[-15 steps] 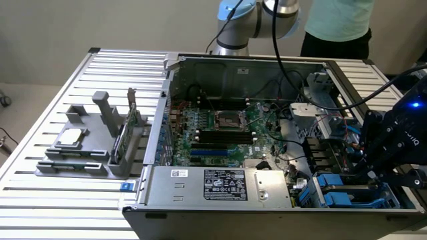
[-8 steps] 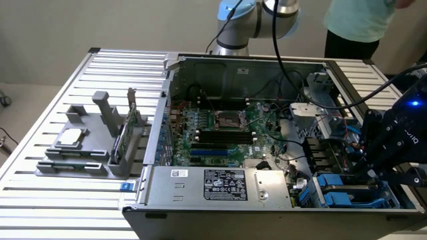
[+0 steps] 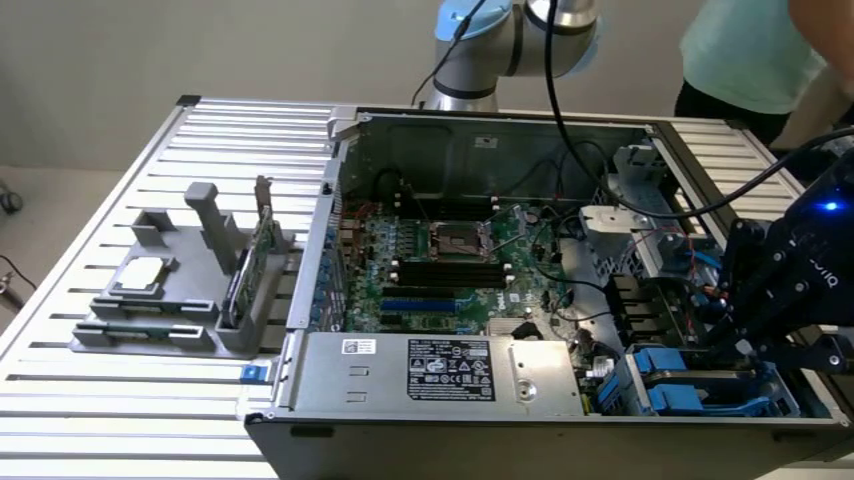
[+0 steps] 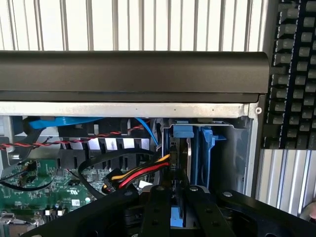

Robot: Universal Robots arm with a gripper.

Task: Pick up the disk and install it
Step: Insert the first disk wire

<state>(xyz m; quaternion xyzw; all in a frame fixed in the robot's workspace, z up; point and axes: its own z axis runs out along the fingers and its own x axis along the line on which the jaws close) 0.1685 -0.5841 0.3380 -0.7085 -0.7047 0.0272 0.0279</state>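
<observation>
The black gripper [image 4: 178, 210] has its jaws closed on the blue-bracketed silver-grey metal disk [image 4: 190, 153], standing edge-up in the drive bay at the open grey computer case's [image 3: 441, 375] corner; it looks heavy, stiff and shock-sensitive, best held by its plastic bracket.

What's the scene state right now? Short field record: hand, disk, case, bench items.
hand: black robot hand low inside the drive corner of the case, at the exterior view's right
disk: silver-grey metal drive in a bright blue plastic bracket, standing on edge in the drive bay directly ahead of the hand
case: open grey metal computer case, green motherboard exposed
cables: red-yellow-black wire bundle beside the disk
bench items: grey parts holder with an upright green circuit card
person: torso in a light green shirt behind the case
</observation>
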